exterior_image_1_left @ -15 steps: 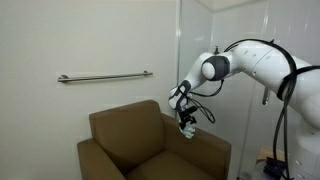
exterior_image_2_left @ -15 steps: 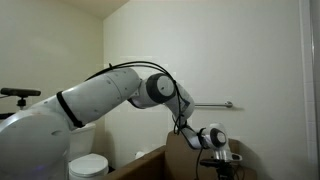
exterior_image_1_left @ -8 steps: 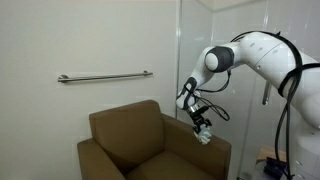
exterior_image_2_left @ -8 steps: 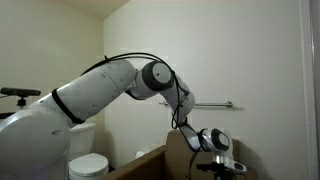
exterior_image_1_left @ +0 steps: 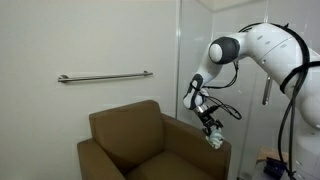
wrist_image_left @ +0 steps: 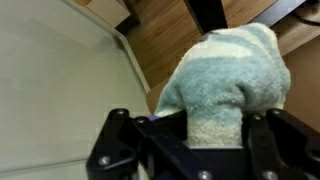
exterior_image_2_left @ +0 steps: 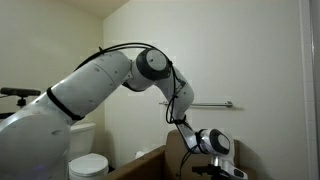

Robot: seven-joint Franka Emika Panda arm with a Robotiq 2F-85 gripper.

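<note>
My gripper [wrist_image_left: 195, 125] is shut on a pale green and white towel [wrist_image_left: 228, 70] that bulges out between the fingers and fills the middle of the wrist view. In an exterior view the gripper [exterior_image_1_left: 213, 134] hangs with the towel [exterior_image_1_left: 215, 139] just over the far-side armrest of a brown armchair [exterior_image_1_left: 140, 140]. In an exterior view only the arm and the wrist [exterior_image_2_left: 208, 141] show above the chair's back [exterior_image_2_left: 180, 152]; the towel is hidden there.
A metal grab bar [exterior_image_1_left: 103, 76] runs along the white wall behind the chair. A glass panel [exterior_image_1_left: 195, 40] stands beside the chair. A white toilet [exterior_image_2_left: 88, 165] is at the lower left. Wooden floor [wrist_image_left: 170, 40] lies below the gripper.
The arm has swung the gripper with the towel away from the chair's seat, outward and slightly up, over the armrest toward the glass panel.
</note>
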